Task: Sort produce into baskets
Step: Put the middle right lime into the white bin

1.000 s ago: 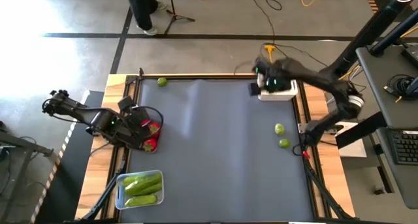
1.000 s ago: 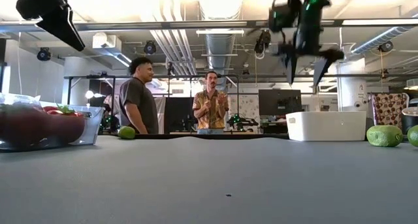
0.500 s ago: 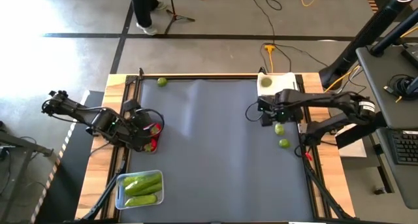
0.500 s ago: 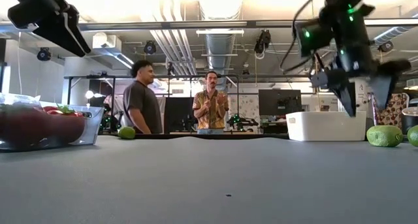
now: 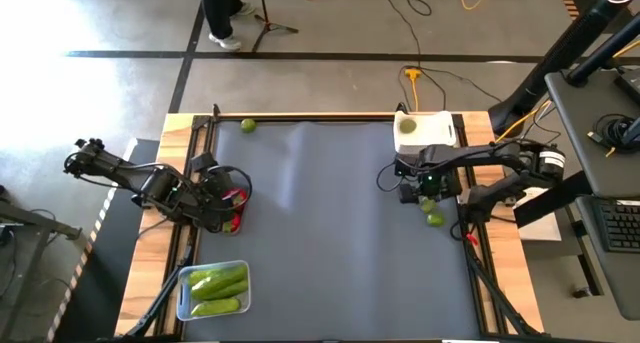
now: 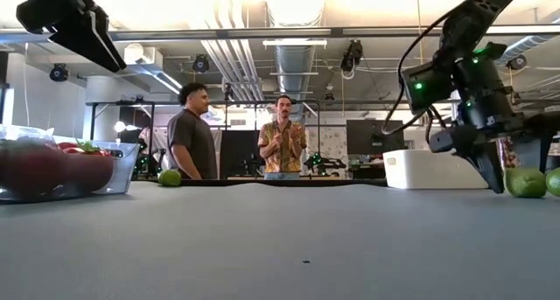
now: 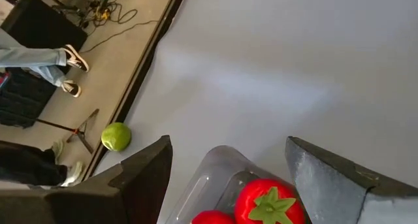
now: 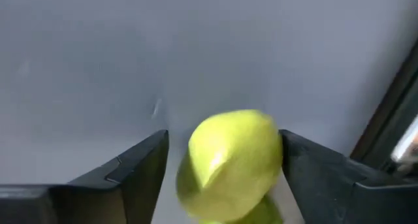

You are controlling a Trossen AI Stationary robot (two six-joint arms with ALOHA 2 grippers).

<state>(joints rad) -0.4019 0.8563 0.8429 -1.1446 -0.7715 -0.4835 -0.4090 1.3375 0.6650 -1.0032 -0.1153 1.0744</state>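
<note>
1. I run the right gripper [image 8: 222,178] down at the mat's right side, fingers apart, straddling a lime-green ball [image 8: 228,162]; nothing clamped yet. To do this well I close slowly, keep the ball centred, then lift straight.
2. Left gripper [image 7: 225,172] hangs over the clear tub [image 5: 228,198] of red pieces [image 7: 268,201], fingers apart, holding nothing.
3. Difference: a second ago my right arm was over the white box [image 5: 425,131]; it has since come down to the ball, jaws narrowing.

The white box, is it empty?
No, the high view shows one lime-green ball lying inside the white box.
</note>
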